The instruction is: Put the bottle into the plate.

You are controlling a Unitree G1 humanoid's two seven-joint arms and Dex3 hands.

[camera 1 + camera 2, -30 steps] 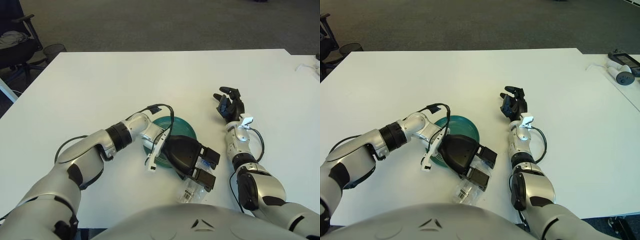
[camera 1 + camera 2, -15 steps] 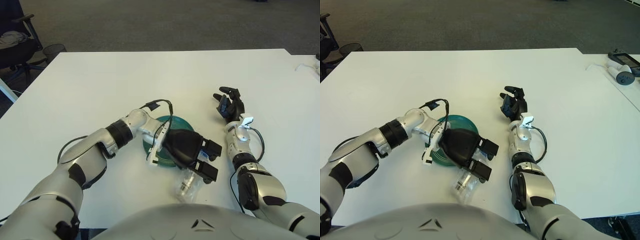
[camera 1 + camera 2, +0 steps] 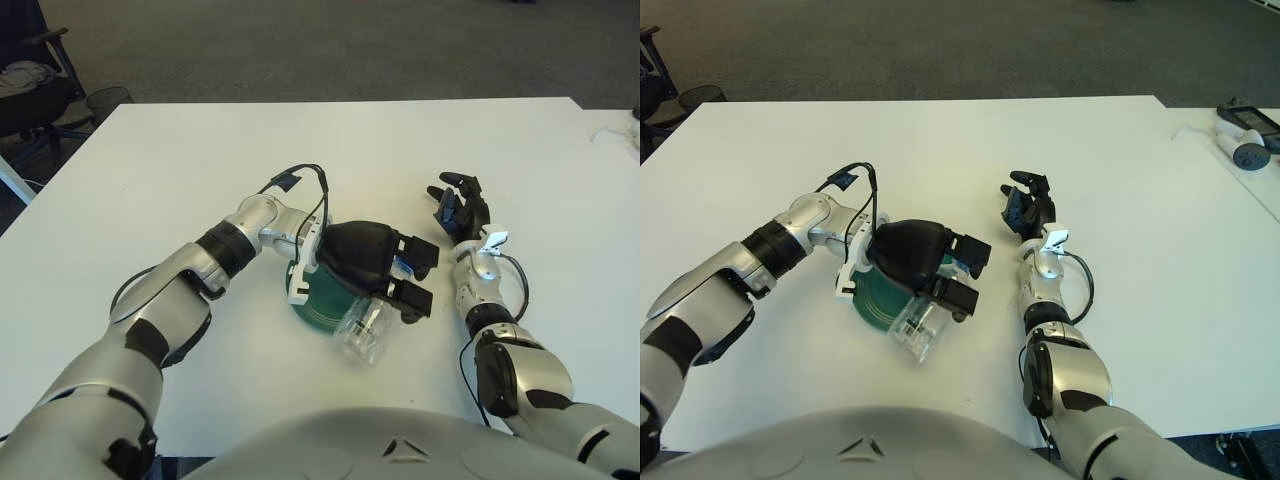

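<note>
Item logged: my left hand [image 3: 385, 270] was curled around the clear bottle [image 3: 363, 330], which hung lifted just over the near-right rim of the green plate [image 3: 315, 305], itself toward the table's [image 3: 200, 150] near edge at mid-width. The bottle's long axis ran from my fingers [image 3: 412, 297] down toward the near edge, its free end overhanging the plate's rim, though I could not tell whether it touched the plate. My right hand [image 3: 459, 210], fingers loosely spread and holding nothing, showed well right of the plate, so the left was the nearer.
</note>
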